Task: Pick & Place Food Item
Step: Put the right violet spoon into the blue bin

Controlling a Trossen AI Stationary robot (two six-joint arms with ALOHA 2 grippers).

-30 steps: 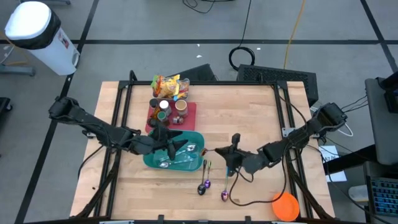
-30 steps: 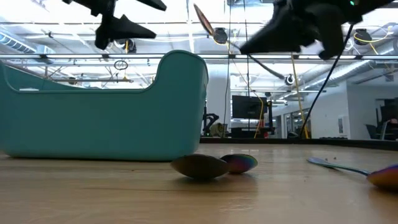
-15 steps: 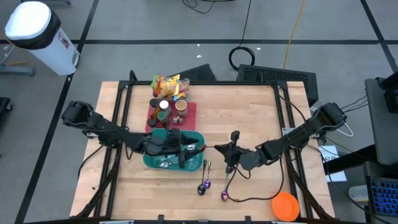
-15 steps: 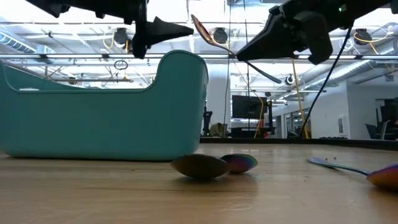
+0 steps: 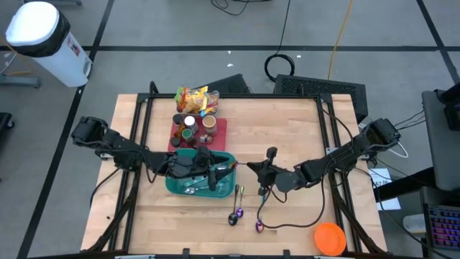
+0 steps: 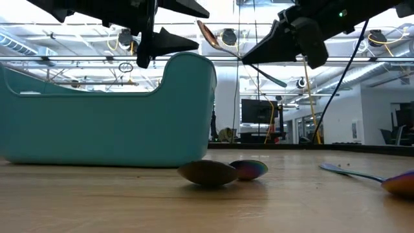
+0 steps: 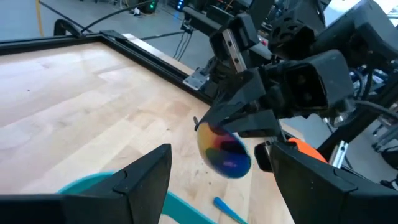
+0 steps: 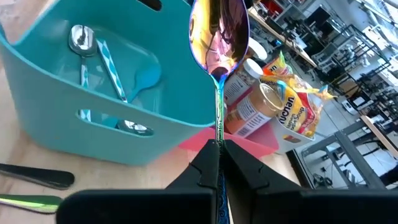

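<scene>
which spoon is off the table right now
The iridescent spoon clamped in the right gripper; the other spoons lie in the teal bin or flat on the table.

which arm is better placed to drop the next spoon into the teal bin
The right. Its gripper is already shut on a spoon, raised beside the bin rim. The left gripper hangs open and empty over the bin.

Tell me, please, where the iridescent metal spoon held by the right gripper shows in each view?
High view: iridescent metal spoon, centre, beside the teal plastic bin.
Low view: upper middle, above the bin's rim.
Left wrist view: centre.
Right wrist view: top centre, clamped in the right gripper.
Shared landmark: the bin.
</scene>
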